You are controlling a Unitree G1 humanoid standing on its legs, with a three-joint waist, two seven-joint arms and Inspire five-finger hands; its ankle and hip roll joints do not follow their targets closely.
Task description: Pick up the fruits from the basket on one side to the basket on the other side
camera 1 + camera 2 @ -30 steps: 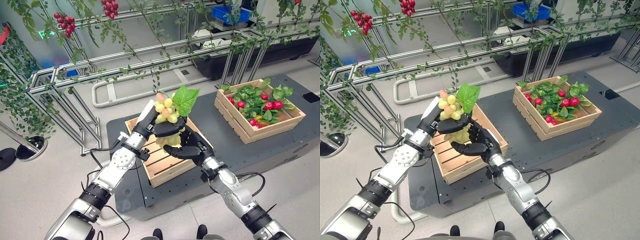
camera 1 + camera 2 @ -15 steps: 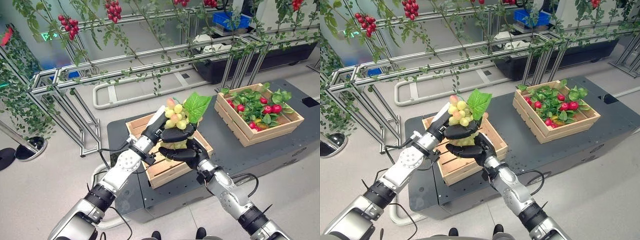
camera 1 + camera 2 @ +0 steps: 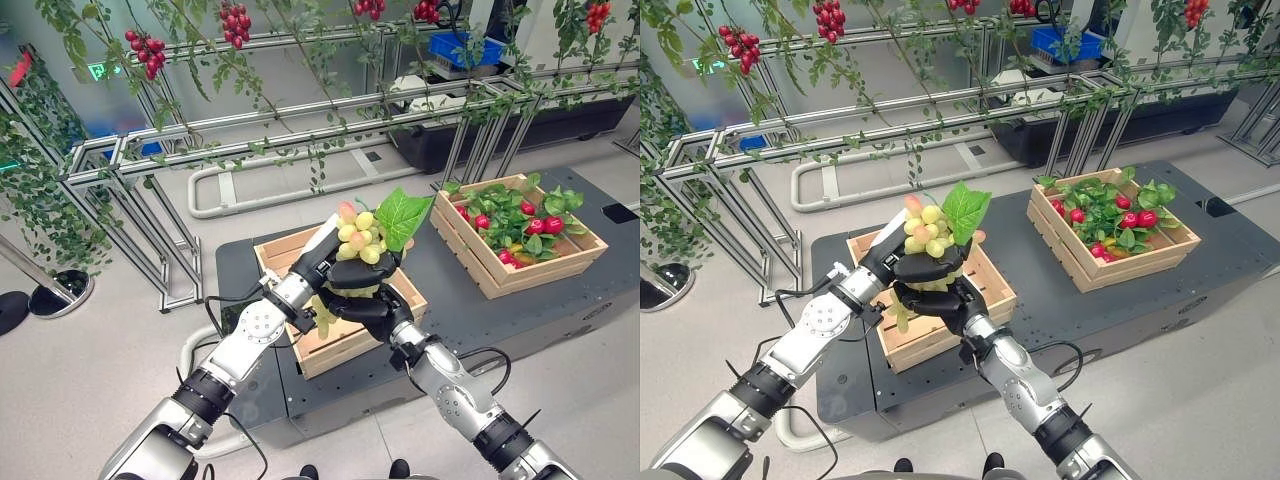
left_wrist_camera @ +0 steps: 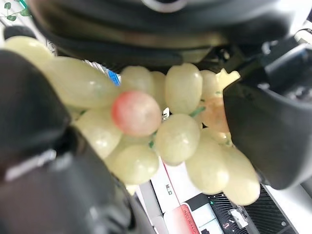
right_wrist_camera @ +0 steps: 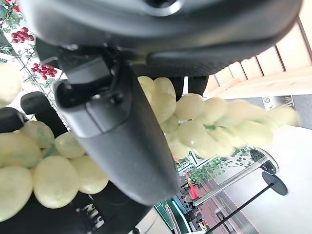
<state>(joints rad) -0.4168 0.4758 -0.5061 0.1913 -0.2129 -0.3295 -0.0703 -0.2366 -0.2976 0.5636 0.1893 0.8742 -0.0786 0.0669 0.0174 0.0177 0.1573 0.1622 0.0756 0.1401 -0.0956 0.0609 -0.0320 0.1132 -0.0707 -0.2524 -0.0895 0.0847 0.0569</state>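
A: Progress? The right-side basket is holding red fruit; the near basket is nearly empty.

B: I'm holding the grape bunch above the near basket, left hand curled round it, right hand cupping beneath. Since a second ago it's drifting rightward.

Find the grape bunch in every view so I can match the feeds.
Left eye view: grapes centre, above the near crate, held between both hands.
Right eye view: grapes left of centre, above the same crate.
Left wrist view: grapes mid-frame.
Right wrist view: grapes beside the thumb.
Shared landmark: the bunch's green leaf in both eye views.
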